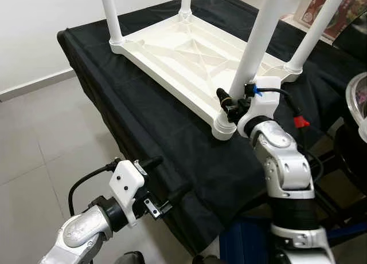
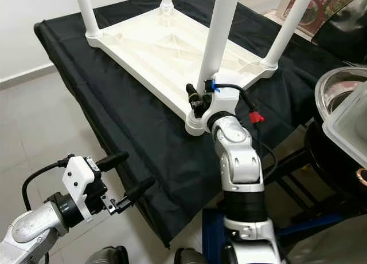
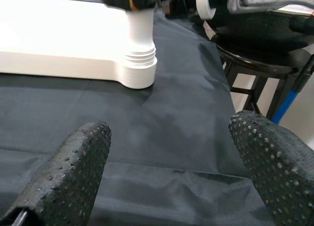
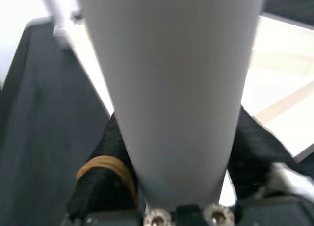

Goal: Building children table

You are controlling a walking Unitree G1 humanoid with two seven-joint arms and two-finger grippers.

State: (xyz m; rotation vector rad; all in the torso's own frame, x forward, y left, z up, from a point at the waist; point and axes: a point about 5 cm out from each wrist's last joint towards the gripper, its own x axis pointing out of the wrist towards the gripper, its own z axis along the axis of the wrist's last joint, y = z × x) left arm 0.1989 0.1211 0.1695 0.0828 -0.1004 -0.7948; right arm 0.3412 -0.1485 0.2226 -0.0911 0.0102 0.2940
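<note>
On the black-draped work surface (image 1: 143, 121) the children's table top (image 1: 183, 58) lies upside down, with four white legs standing up from its corner sockets. I have the right gripper (image 1: 232, 106) closed around the near leg (image 1: 255, 46) just above its socket (image 1: 223, 127); the right wrist view confirms one finger on each side of the tube. The left gripper (image 1: 166, 181) hangs off the front edge of the surface with its jaws open and empty. Main risk, in my judgement: if I turn or push the leg off-axis, the threads visible at the socket may cross or the light top may slide on the cloth, since nothing braces it. The smooth tube may also slip between the fingers. The cloth hangs over the front edge. The floor (image 1: 40, 132) is pale tile against a white wall (image 1: 46, 23); a dark stool (image 3: 255, 44) stands at the robot's right.
</note>
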